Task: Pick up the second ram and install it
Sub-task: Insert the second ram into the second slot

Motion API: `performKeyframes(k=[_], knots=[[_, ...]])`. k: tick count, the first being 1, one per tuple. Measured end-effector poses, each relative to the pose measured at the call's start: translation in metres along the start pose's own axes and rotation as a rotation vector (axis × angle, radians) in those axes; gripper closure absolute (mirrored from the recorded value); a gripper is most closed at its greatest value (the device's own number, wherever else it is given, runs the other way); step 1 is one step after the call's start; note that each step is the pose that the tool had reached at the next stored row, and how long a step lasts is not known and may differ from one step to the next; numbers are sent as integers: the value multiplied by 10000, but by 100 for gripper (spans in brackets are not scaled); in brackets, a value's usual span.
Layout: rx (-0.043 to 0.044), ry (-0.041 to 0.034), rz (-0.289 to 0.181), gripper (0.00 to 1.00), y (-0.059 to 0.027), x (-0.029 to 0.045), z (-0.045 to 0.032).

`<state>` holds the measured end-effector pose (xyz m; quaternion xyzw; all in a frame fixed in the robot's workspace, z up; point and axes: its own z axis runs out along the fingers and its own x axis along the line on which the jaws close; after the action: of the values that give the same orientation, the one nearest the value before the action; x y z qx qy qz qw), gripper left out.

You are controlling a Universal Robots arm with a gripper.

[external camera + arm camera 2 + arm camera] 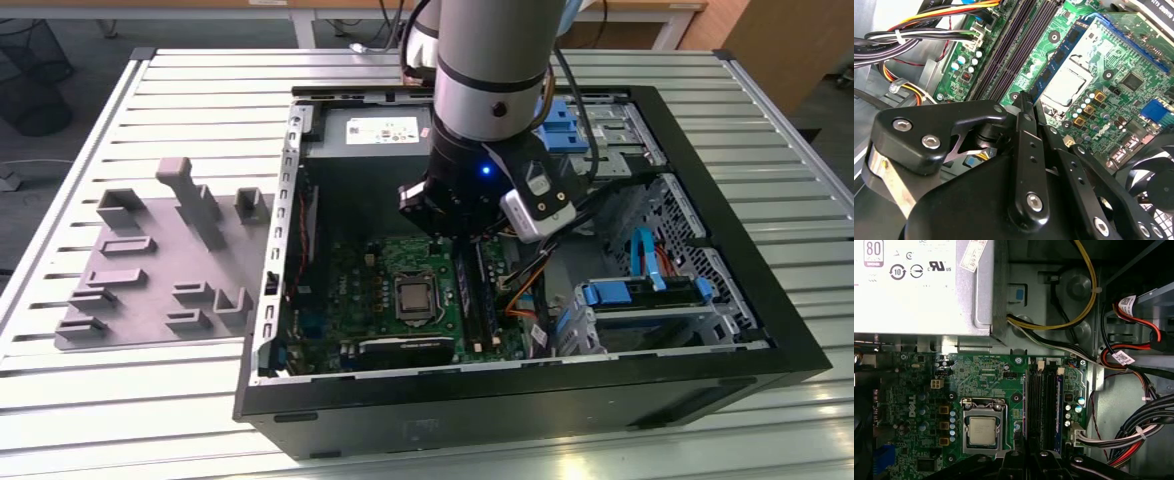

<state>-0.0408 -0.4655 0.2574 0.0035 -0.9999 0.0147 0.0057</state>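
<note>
The arm reaches down into the open case (534,405), which lies on the slatted table (134,400); the gripper (461,228) hangs low over the board (360,280), just beyond the CPU (416,297) and near the supply (380,130). In the second wrist view the gripper (1026,100) has its fingers drawn together, pinching the ram (1059,54) at its upper edge; the ram stands on edge, its blue-green face and dark chips turned toward the camera, and runs away from the fingertips between the CPU (1069,85) and the black slots (1014,45). In the first wrist view the ram (1058,410) shows as a thin blue line along the slots (1036,405), on the side away from the CPU (981,432), with the gripper (1041,457) at its near end; whether the ram is seated in a slot cannot be told. Cables (1054,325) run from the supply (919,290) past the slot ends. The grey fixture (147,260) lies on the table at the exterior view's left of the case, well apart from the gripper.
</note>
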Motion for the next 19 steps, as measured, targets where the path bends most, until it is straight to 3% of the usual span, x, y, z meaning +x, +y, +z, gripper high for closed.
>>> performKeyframes(k=[19], knots=[[-1,0,0,86,0,0,-15]])
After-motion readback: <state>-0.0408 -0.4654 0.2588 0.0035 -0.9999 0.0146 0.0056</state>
